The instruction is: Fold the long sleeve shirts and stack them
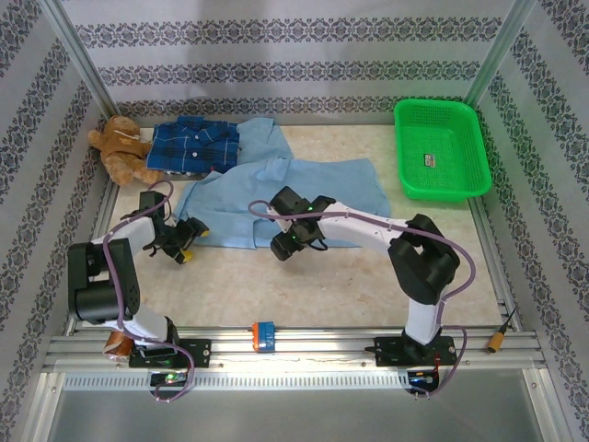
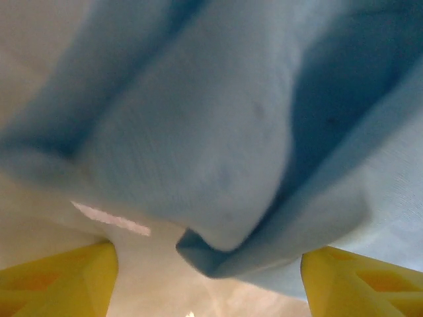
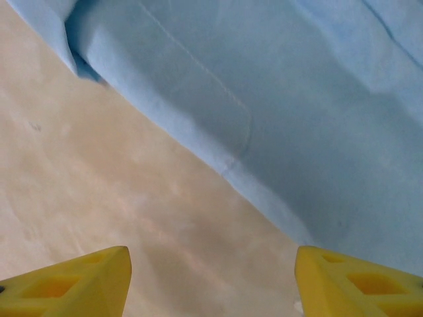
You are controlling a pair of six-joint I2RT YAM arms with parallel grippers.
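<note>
Tabletop: pale marbled tabletop inside patterned walls, with a green basket at the far-right corner.
Light blue shirt: the light blue shirt lies spread and unfolded from mid-table toward the far-left corner.
Plaid shirt: the plaid shirt sits already folded in the far-left corner. It is just beside the teddy bear, and its near edge touches the light blue one.
Left gripper: the left gripper is at the light blue shirt's near-left edge. Its fingers are parted, and a rumpled fold of cloth bulges toward the gap but is not pinched.
Right gripper: the right gripper is at the middle of the near hem. Its fingers are parted over bare tabletop and it holds nothing.
Risk, left: closing on the bunched fold could likely catch several layers, so the lifted edge would drag crooked.
Risk, right: the hem lies flat ahead of the fingers. A close made too high or too short of it would probably miss the cloth, or push it into a ridge.
Risk, both: an uneven lift could skew the fold, or sweep cloth into the plaid shirt and the bear.
Top view adds: the whole layout, both arms, and how the two shirts meet.
Wrist views add: the stitched hem line and bare surface under the right fingers, and the doubled-over cloth edge in front of the left ones. Neither detail is legible from above.
</note>
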